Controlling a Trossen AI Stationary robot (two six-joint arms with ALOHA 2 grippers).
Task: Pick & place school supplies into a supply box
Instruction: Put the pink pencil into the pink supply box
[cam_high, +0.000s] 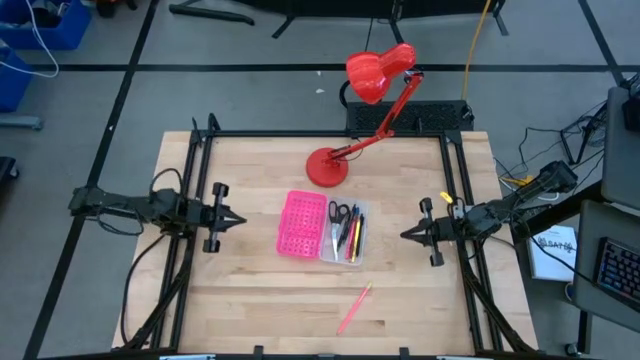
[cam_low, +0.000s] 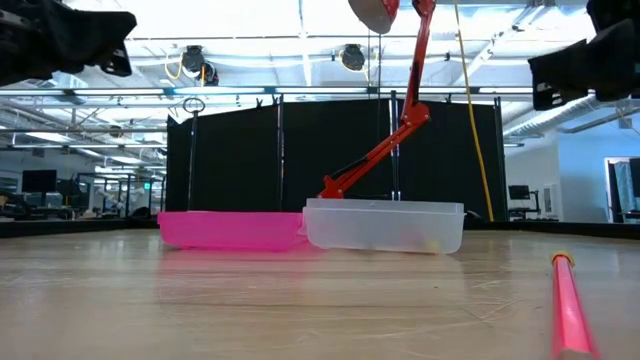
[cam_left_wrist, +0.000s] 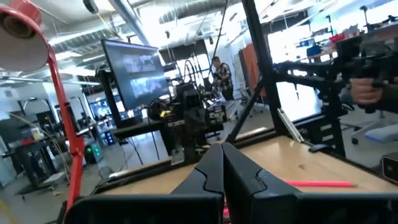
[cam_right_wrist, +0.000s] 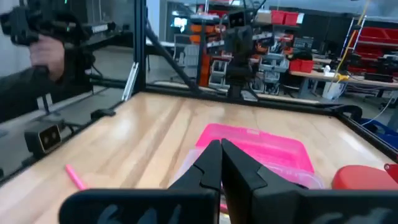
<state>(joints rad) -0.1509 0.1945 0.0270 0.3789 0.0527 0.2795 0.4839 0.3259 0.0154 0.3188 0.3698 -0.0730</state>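
1. The wooden worktop (cam_high: 250, 290) carries everything, with one dark arm at each side.
2. A red desk lamp (cam_high: 370, 100) stands at the far edge; its round base sits just beyond the box.
3. The supply box (cam_high: 320, 227) lies open near the middle of the worktop, its pink half (cam_high: 302, 223) toward the left arm and its clear half (cam_high: 348, 232) toward the right arm.
4. The left pincer (cam_high: 236, 219) hangs above the worktop left of the box, pointing at it, its fingers closed together and holding nothing.
5. The right pincer (cam_high: 408, 234) hangs right of the box, also pointing at it, fingers pressed together and empty.
6. Black-handled scissors (cam_high: 338, 214) and several pens (cam_high: 353, 236), red, yellow and black among them, lie in the clear half.
7. A pink pen (cam_high: 354, 307) lies alone on the bare wood, nearer the front edge, well apart from the box.
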